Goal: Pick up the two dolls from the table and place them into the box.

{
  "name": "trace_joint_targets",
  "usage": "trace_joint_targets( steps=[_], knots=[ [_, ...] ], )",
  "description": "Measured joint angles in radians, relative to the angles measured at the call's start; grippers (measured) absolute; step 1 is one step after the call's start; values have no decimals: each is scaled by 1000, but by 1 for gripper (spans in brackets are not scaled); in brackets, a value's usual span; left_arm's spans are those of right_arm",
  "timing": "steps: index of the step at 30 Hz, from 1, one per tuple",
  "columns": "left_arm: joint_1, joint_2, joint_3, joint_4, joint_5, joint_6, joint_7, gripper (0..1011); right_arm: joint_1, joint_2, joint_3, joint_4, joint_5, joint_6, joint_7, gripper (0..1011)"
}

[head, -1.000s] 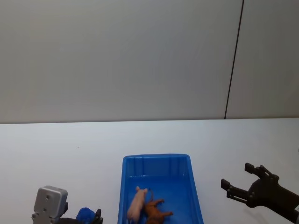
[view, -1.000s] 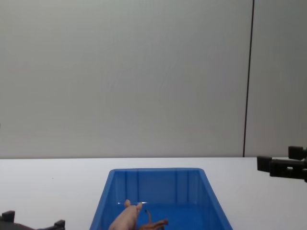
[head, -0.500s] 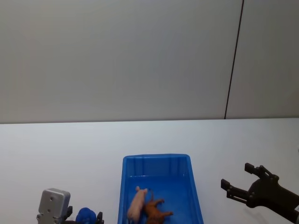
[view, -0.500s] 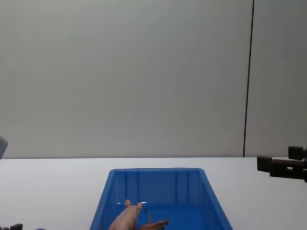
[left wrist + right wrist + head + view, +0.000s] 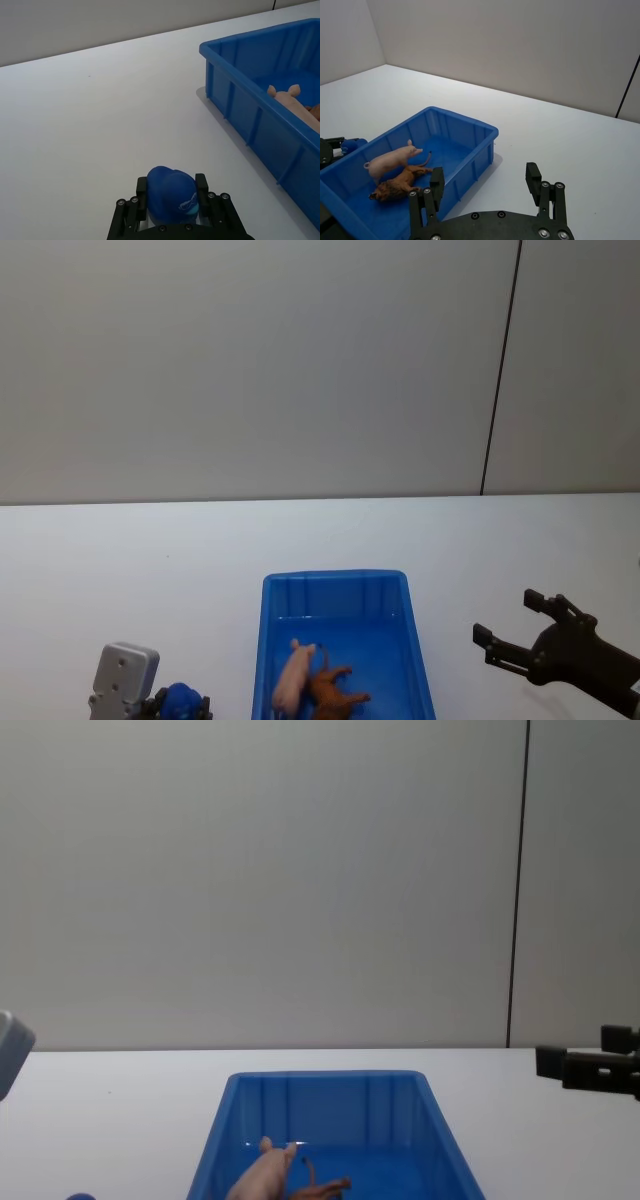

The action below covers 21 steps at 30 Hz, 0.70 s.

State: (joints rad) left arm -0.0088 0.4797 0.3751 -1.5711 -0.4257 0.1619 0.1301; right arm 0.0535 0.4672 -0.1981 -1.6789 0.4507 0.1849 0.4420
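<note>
Both dolls are inside the blue box [image 5: 418, 640]: the pale pink pig [image 5: 294, 676] on its feet and the brown lion [image 5: 335, 692] right beside it, touching. The pig [image 5: 392, 159], the lion [image 5: 395, 185] and the box [image 5: 470, 131] also show in the right wrist view, and the pig [image 5: 262, 1175] in the chest view. My left gripper [image 5: 185, 706] hangs low at the box's left over the table [image 5: 150, 560], closing on a blue rounded object [image 5: 172, 197]. My right gripper [image 5: 508, 618] hovers open and empty to the right of the box.
The box [image 5: 250, 95] lies to one side of my left gripper [image 5: 172, 184], with bare white table [image 5: 100, 110] ahead of it. A grey wall with a dark vertical seam [image 5: 500, 370] rises behind the table. My left arm's grey wrist housing [image 5: 12, 1048] shows at the chest view's left edge.
My left arm has shifted: its grey housing slid slightly right and lower in the head view and rose into the chest view's left edge. The right arm and both dolls stayed still.
</note>
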Motion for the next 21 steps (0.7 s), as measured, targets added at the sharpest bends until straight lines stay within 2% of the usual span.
trace_joint_targets(
  steps=[11,21],
  knots=[
    [-16,-3,-10,-34,54,9,0,494,0,0,0,0,0,0,0,1001],
    [-52,-26,-13,-74,126,-21,-28,437,0,0,0,0,0,0,0,1001]
  ],
)
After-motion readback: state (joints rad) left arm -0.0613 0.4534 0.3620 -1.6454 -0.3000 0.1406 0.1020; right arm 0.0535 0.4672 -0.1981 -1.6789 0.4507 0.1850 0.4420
